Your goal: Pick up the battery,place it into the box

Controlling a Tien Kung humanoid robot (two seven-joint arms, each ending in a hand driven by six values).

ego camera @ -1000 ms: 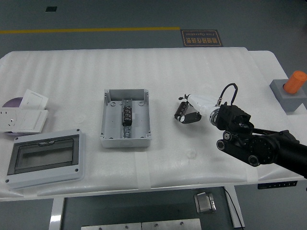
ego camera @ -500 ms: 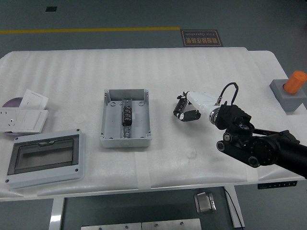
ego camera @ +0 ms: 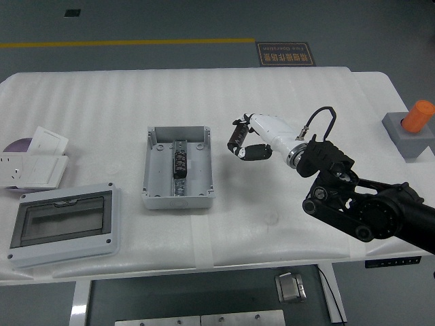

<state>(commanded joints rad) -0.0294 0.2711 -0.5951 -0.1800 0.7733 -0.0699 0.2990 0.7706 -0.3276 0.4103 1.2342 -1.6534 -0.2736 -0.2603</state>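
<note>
My right hand [ego camera: 245,143], white with black fingers, hovers over the table a little to the right of the grey box [ego camera: 153,198]. Its fingers are curled around a small dark battery [ego camera: 237,138], most of it in plain view. The black right arm [ego camera: 367,207] comes in from the lower right. The box lies open with its rim up, and a metal rail with a black component [ego camera: 179,164] runs down its middle. My left arm is out of view.
A grey lid with a clear window [ego camera: 64,224] lies at the near left. White socket plates [ego camera: 35,159] are stacked at the far left. An orange cylinder in a grey block [ego camera: 412,129] stands at the right edge.
My right hand has moved left and slightly away from me, carrying the battery closer to the box's right wall. Nothing else has shifted.
</note>
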